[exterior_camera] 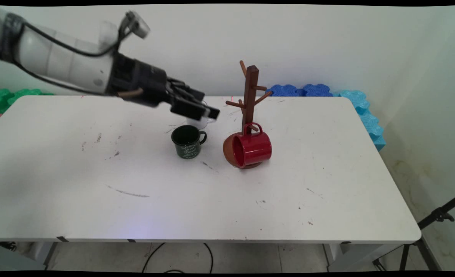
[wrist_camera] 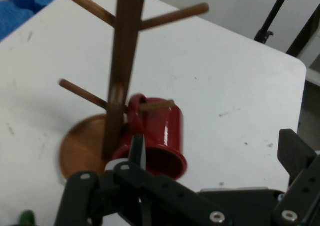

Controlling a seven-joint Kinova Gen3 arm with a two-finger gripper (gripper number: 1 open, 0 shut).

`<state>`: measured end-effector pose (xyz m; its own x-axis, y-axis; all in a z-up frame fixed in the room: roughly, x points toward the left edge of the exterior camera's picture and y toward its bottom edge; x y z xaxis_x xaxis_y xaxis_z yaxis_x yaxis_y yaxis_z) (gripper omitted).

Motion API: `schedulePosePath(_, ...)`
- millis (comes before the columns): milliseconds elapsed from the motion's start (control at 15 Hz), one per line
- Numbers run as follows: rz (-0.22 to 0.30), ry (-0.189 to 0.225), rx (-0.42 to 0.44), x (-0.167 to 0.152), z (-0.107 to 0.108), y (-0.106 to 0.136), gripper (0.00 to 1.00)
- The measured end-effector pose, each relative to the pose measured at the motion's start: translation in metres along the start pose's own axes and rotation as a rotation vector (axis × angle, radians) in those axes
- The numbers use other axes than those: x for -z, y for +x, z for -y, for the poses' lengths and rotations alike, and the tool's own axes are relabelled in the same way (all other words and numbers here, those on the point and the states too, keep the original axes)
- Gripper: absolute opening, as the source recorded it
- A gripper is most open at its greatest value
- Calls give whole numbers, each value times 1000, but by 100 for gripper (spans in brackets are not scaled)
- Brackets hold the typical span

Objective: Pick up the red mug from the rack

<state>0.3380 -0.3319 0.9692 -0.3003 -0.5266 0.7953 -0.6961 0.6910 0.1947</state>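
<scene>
Red mug [exterior_camera: 250, 149] hangs by its handle on the lowest peg of the wooden mug tree [exterior_camera: 250, 96]. It lies sideways over the tree's round base, its long axis level and its mouth facing left, away from the trunk. Left of the tree a dark green mug [exterior_camera: 187, 141] stands upright. Above and just behind the green mug the gripper [exterior_camera: 210, 113] hovers, fingers spread and empty, pointing toward the tree, over a mostly hidden white cup [exterior_camera: 199, 123]. All stand on the white table [exterior_camera: 96, 200].

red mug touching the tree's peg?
Touching. The hand view shows the red mug hanging by its handle on a lower peg of the mug tree; the peg passes through the handle.
</scene>
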Motion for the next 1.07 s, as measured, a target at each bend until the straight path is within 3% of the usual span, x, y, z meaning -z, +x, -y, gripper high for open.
schedulePosePath(467,34,8,22,-40,-31,-33,100)
schedulePosePath(1067,-16,44,75,-68,-53,-64,100)
